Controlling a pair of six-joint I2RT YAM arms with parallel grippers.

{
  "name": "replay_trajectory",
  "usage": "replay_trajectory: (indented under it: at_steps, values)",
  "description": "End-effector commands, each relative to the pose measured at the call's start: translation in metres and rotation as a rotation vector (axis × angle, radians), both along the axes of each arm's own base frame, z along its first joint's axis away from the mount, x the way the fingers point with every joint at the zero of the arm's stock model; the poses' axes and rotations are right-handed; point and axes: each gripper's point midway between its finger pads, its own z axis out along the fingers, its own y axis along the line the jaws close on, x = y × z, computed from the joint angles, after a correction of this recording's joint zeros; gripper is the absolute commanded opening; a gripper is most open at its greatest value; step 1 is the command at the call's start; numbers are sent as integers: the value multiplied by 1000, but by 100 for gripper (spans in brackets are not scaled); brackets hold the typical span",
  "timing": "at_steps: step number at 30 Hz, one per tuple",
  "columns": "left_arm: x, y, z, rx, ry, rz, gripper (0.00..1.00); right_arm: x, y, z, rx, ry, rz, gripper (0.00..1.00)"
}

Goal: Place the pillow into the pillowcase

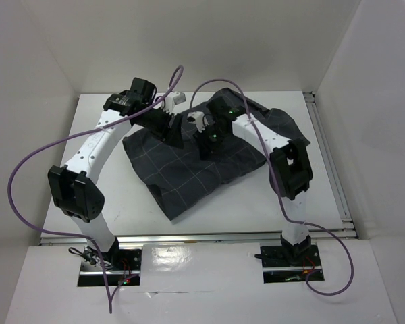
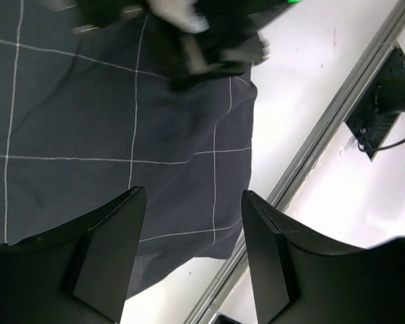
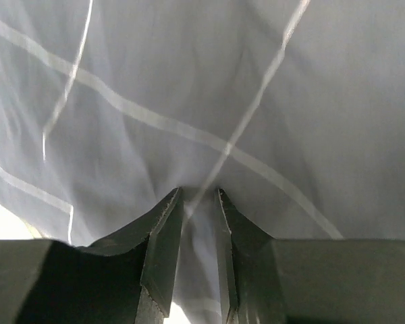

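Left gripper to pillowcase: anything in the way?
Nothing visible. The left gripper hangs open over bare pillowcase cloth; the right gripper, opening, sits beyond it, not between.

end effector (image 2: 192,196) parted, gridded pillowcase (image 2: 74,108) below

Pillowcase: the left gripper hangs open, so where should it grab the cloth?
Probably the pillowcase top layer just below the left gripper, from above: the cloth lies spread and floppy, so pinch up a fold.
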Motion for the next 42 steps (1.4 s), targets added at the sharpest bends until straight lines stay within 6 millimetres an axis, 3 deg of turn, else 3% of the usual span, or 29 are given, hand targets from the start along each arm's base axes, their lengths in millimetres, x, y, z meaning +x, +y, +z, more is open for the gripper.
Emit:
replay_trajectory:
  at_steps: [1, 2, 4, 5, 6, 7, 9, 10, 13, 16, 17, 20, 21, 25, 27, 31, 35, 39, 42]
  values:
    - [-13, -3, 13, -47, -24, -65, 72, 15, 17, -2, 24, 50, -80, 34]
    - [-17, -2, 12, -46, -21, -65, 72, 29, 24, 7, 40, 14, -104, 34]
    - [-28, -4, 12, -68, 6, -82, 70, 50, 25, 4, 16, -28, -152, 38]
    - [-37, -5, 7, -88, 41, -98, 68, 66, 29, 24, 33, -92, -178, 38]
    - [-42, -6, 5, -99, 56, -107, 67, 75, 28, 29, 33, -130, -193, 38]
    - [-50, -6, 4, -118, 58, -118, 65, 99, 12, 42, 36, -201, -253, 39]
    - [-55, -6, 0, -131, 54, -117, 59, 120, -10, 63, 69, -265, -324, 42]
    - [-58, -7, -2, -142, 51, -123, 58, 136, -33, 87, 101, -317, -383, 44]
    - [-66, -14, -25, -113, 62, -147, 54, 153, -72, 115, 113, -397, -434, 45]
    - [-64, -21, -60, -44, 76, -176, 48, 158, -87, 114, 79, -460, -405, 48]
    - [-56, -23, -76, -26, 87, -168, 43, 157, -92, 101, 45, -457, -403, 48]
    - [-39, -27, -97, 16, 89, -150, 35, 159, -112, 65, -53, -435, -379, 46]
    - [-30, -28, -100, 31, 72, -139, 31, 152, -115, 44, -79, -398, -363, 45]
    - [2, -27, -136, 143, 97, -73, 15, 142, -136, -4, -178, -312, -346, 41]
    - [15, -20, -159, 217, 114, -22, 10, 131, -142, -20, -223, -260, -338, 39]
    - [48, 17, -171, 328, 59, 147, 6, 94, -152, -45, -252, -134, -329, 36]
    - [70, 45, -169, 358, 38, 267, 6, 63, -153, -51, -243, -58, -329, 35]
    - [93, 69, -154, 355, -1, 342, 6, 45, -144, -36, -186, -2, -328, 35]
    - [108, 89, -147, 337, 8, 403, 5, 28, -121, -24, -143, 27, -303, 35]
